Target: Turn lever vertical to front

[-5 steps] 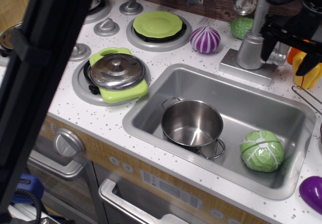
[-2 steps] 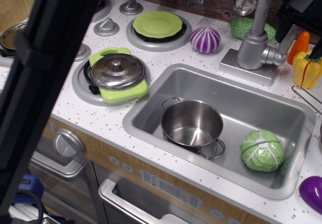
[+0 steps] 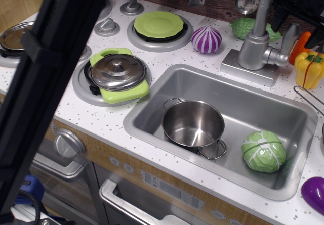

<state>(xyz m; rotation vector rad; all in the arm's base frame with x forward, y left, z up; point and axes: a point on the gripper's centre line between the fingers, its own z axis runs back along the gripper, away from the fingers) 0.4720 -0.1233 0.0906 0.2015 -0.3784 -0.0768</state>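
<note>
The lever (image 3: 289, 36) is a short flat grey handle. It stands nearly upright from the stubby side cylinder (image 3: 276, 58) of the grey tap body (image 3: 252, 49), behind the sink. My gripper (image 3: 302, 5) shows only as dark parts at the top right edge, above and right of the lever and apart from it. Its fingers are cut off by the frame, so I cannot tell whether they are open or shut. The tall spout pipe (image 3: 263, 5) rises to the left of the lever.
The sink (image 3: 152, 115) holds a steel pot (image 3: 193, 124) and a green cabbage (image 3: 263, 151). A yellow pepper (image 3: 310, 68) and a carrot (image 3: 302, 40) lie right of the tap, a purple onion (image 3: 206, 39) left. A black bar (image 3: 50, 83) blocks the left foreground.
My gripper was over the lever a second ago. It has since let go and drawn up and to the right, leaving the lever in plain view, standing nearly upright.
</note>
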